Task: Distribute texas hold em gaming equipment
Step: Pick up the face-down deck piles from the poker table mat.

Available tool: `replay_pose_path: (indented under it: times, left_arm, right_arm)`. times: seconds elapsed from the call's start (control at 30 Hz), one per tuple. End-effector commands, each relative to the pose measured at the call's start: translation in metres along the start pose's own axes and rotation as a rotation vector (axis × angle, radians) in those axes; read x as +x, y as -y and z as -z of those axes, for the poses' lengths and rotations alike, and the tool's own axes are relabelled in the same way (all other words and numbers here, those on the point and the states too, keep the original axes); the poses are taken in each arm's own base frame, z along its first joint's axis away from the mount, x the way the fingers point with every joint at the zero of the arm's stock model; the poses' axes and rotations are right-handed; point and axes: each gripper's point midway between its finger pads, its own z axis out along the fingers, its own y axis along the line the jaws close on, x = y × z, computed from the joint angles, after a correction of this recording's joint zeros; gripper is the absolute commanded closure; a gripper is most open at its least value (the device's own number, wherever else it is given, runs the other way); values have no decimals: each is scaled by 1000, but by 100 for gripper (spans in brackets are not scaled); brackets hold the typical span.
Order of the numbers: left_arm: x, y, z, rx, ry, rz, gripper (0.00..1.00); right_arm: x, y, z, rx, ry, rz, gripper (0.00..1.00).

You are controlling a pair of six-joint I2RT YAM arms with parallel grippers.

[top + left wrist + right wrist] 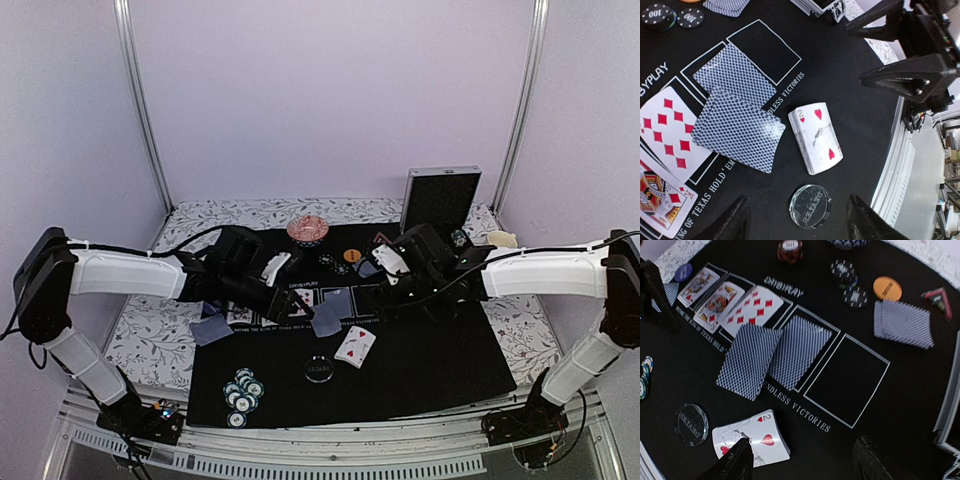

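Red-edged triangle [938, 299]: right wrist, not left

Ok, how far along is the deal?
Done: three face-up cards and one blue-grey-backed face-down card fill four white rectangles. In hand: nothing; left gripper and right gripper open. Remaining: the fifth rectangle is empty, and a second face-down card lies askew.

I see the same build on both sides. Left arm [120, 272] and right arm [545, 272] have white tubular links with boxy black joint housings, out at 9 and 3 o'clock in the top view. A thin black cable loops along each arm. The wrist heads are black with a white shell piece. Left base [150, 420] and right base [520, 428] are black, at 7 and 5 o'clock, and the left one shows small blue-green lights. Left fingers [732, 222] and right fingers [732, 462] are matte black tapered wedges.
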Motion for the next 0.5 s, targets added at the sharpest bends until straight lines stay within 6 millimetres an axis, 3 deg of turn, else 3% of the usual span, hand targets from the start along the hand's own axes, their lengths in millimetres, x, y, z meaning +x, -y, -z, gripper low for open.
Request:
replay_pose_path:
  times: [0.0, 0.1, 0.2, 0.3, 0.47]
  left_arm:
    - [16, -10, -9, -7, -32, 43, 34]
    - [27, -4, -14, 25, -51, 50, 38]
    - [42, 16, -22, 60, -97, -53, 41]
    - [62, 37, -30, 94, -146, -142, 41]
    - [76, 43, -35, 106, -177, -157, 43]
  right_arm:
    - [23, -9, -21, -125, -152, -122, 30]
    - [33, -1, -42, -198, -217, -171, 30]
    - [43, -1, -59, -258, -283, -173, 30]
    - [45, -9, -70, -329, -311, -154, 30]
    - [55, -19, -77, -434, -365, -172, 34]
